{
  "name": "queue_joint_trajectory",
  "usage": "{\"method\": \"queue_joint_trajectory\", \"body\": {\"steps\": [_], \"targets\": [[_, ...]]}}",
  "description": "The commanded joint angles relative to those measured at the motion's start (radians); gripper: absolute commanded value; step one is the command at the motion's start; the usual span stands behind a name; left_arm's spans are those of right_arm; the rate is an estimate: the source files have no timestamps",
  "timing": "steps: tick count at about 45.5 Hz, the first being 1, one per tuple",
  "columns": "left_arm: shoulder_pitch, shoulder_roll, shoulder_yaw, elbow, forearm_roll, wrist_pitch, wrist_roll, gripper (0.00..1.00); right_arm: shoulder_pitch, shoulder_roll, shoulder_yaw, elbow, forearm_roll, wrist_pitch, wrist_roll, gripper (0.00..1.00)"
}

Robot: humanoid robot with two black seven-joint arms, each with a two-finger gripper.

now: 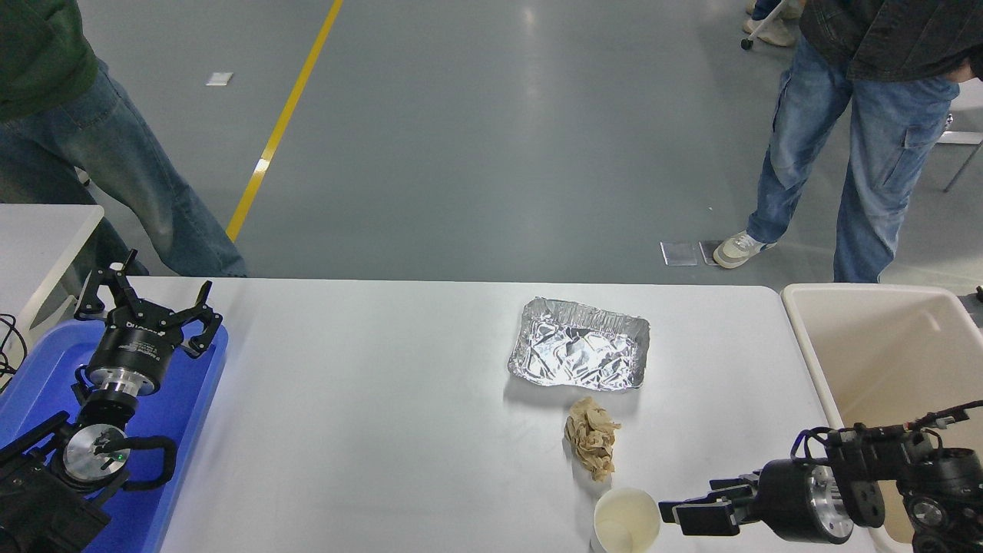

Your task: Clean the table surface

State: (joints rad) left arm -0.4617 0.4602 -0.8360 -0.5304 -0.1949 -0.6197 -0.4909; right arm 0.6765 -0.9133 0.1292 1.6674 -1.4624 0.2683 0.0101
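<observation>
The white table surface point(369, 399) spans the middle of the head view. On it lie a crumpled foil tray point(580, 354), a brown wad of crumpled paper point(592, 438) just in front of the tray, and a white paper cup point(626, 522) at the near edge. My right gripper point(695, 513) points left, low at the near edge, open, just right of the cup and apart from it. My left gripper point(146, 301) stays parked open at the lower left, over the blue tray.
A beige bin point(883, 361) stands off the table's right end. A blue plastic tray point(173, 430) sits at the left under the left arm, and a smaller white table point(38, 230) beyond it. Two people in jeans stand at the far side, left and right.
</observation>
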Motion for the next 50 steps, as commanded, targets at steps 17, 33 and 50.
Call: {"method": "queue_joint_trajectory", "body": {"steps": [17,33,50], "targets": [[0.0,0.0,0.0,0.0,0.0,0.0,0.0,1.0,0.115,0.091,-0.016,0.002,0.206,0.095,-0.125,1.0],[-0.002,0.0,0.0,0.0,0.0,0.0,0.0,1.0,0.127,0.152,-0.023,0.002,0.041,0.089,-0.128,1.0],[-0.002,0.0,0.0,0.0,0.0,0.0,0.0,1.0,0.097,0.134,-0.069,-0.008,-0.056,0.085,-0.128,1.0]]}}
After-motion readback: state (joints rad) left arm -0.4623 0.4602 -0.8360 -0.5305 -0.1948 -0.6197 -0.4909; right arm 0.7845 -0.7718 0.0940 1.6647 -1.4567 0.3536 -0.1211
